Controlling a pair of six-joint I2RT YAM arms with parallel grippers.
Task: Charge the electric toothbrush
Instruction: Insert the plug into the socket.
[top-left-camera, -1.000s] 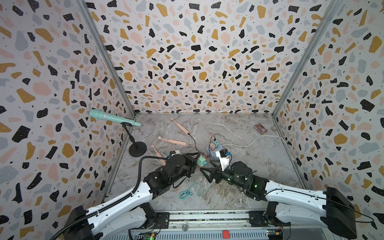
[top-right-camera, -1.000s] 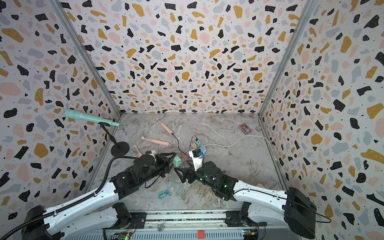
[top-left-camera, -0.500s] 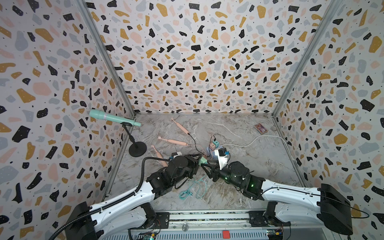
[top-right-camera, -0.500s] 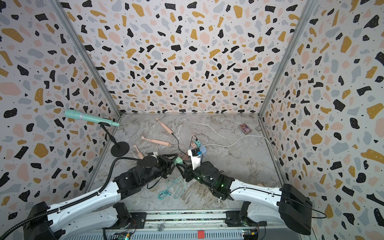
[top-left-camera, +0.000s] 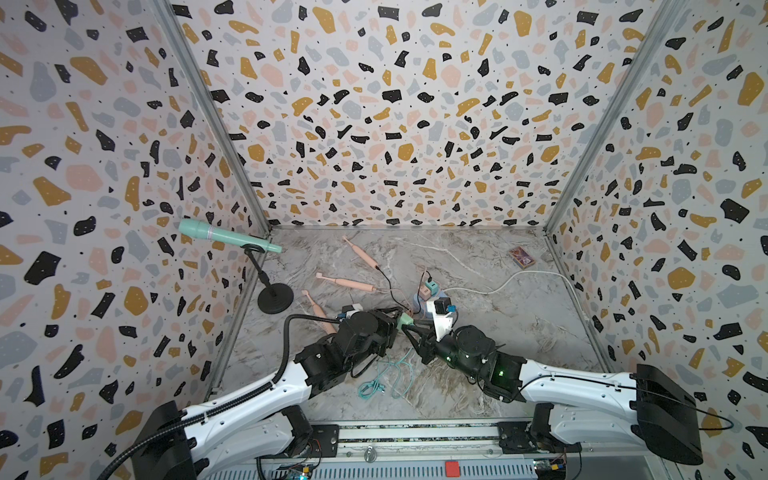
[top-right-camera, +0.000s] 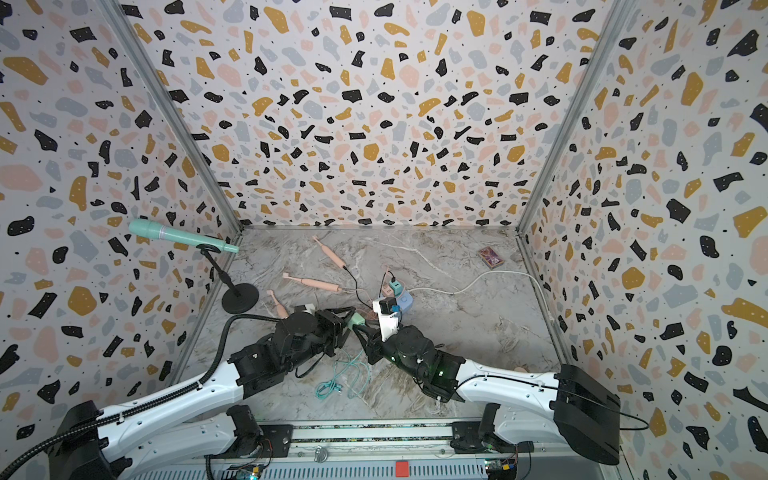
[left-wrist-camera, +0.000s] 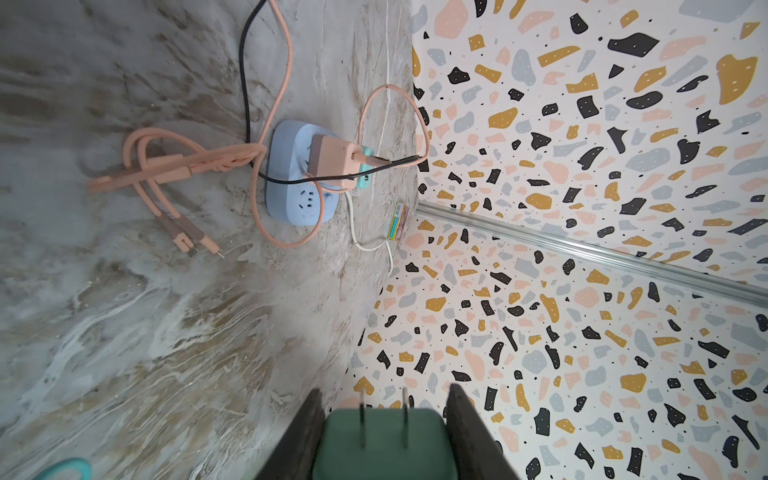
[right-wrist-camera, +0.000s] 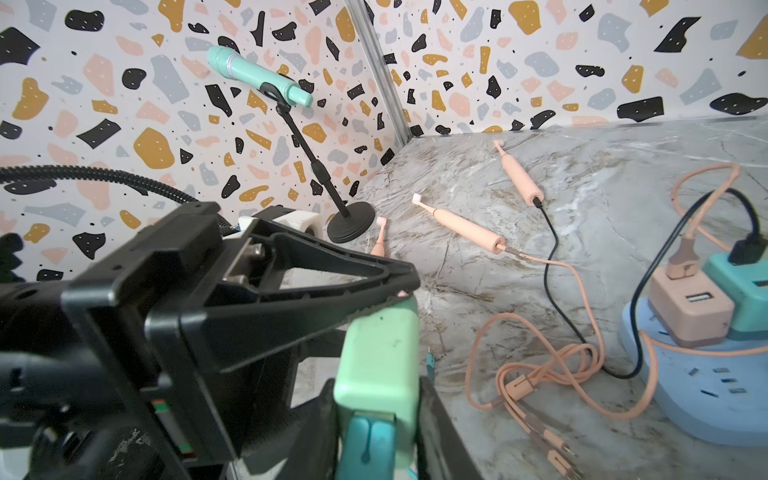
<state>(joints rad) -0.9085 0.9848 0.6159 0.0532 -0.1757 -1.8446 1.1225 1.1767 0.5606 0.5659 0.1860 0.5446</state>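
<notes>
Fingers of the left gripper (top-left-camera: 398, 323) pinch a mint-green plastic charger plug (top-left-camera: 405, 321) by its sides, and in the left wrist view its two metal prongs point out past the fingertips. Fingers of the right gripper (top-left-camera: 412, 329) lie flush against the same plug's other end, where a teal connector (right-wrist-camera: 365, 440) sits. Both pairs are clamped on it above the grey marble-patterned worktop (top-left-camera: 498, 332).

By the left wall, a mint-green microphone (top-left-camera: 224, 237) tilts in a black round-based stand (top-left-camera: 274, 299). Just right of the stand's foot lies the near pink electric toothbrush (top-left-camera: 316, 308). Its base is hidden behind the left arm, so I cannot tell whether anything is plugged in. Farther back, the middle pink electric toothbrush (top-left-camera: 347, 283) has a pink cable (right-wrist-camera: 540, 259) in its base. The far pink electric toothbrush (top-left-camera: 361, 253) has a black cable (right-wrist-camera: 545, 270) in its base.

Closer to the robot than the held plug, a teal cable (top-left-camera: 384, 380) lies in loose loops. Right of the toothbrushes sits a pale blue rounded power strip (left-wrist-camera: 299, 203). It carries a pink charger cube (left-wrist-camera: 332, 160) and a teal charger cube (left-wrist-camera: 366, 168), and a bundle of pink cable ends (left-wrist-camera: 166, 162) lies beside it. A white cord (top-left-camera: 511, 278) runs from the strip toward the right wall. A small patterned box (top-left-camera: 521, 257) lies near the back right corner.
</notes>
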